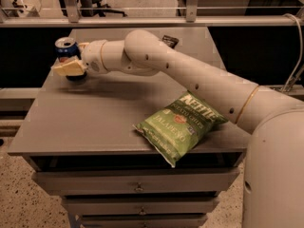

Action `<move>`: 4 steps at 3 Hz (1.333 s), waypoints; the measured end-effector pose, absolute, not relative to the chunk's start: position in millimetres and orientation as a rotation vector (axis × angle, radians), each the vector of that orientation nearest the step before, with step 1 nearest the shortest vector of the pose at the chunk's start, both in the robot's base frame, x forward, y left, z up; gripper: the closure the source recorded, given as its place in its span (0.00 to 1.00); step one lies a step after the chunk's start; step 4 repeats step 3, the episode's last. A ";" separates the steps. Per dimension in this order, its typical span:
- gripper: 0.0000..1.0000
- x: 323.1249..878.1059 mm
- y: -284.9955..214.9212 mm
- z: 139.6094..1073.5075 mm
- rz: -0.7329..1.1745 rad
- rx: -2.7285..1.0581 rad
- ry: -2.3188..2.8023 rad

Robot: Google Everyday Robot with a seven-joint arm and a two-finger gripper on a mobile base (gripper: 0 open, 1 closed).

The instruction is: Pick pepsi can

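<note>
The pepsi can (65, 48), blue with a silver top, stands at the far left edge of the grey table (95, 122). My gripper (68, 63) is right at the can, reaching in from the right. Its cream front part covers part of the can's lower half, so only the top, upper side and bottom edge of the can show. The white arm stretches from the lower right across the table to the can.
A green chip bag (183, 125) lies near the table's front right edge. A small dark snack wrapper (170, 41) lies at the back behind the arm. Drawers (137, 184) sit under the tabletop. A metal rail (156, 20) runs behind the table.
</note>
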State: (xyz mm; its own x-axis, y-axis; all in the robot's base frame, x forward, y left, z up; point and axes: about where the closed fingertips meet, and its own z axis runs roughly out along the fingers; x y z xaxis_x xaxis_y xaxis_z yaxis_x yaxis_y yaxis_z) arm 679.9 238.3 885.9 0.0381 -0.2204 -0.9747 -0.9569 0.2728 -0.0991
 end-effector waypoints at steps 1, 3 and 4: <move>0.87 679.6 231.1 914.9 0.853 -1.154 1.379; 1.00 677.4 216.0 957.4 0.836 -1.165 1.311; 1.00 677.4 216.0 957.4 0.836 -1.165 1.311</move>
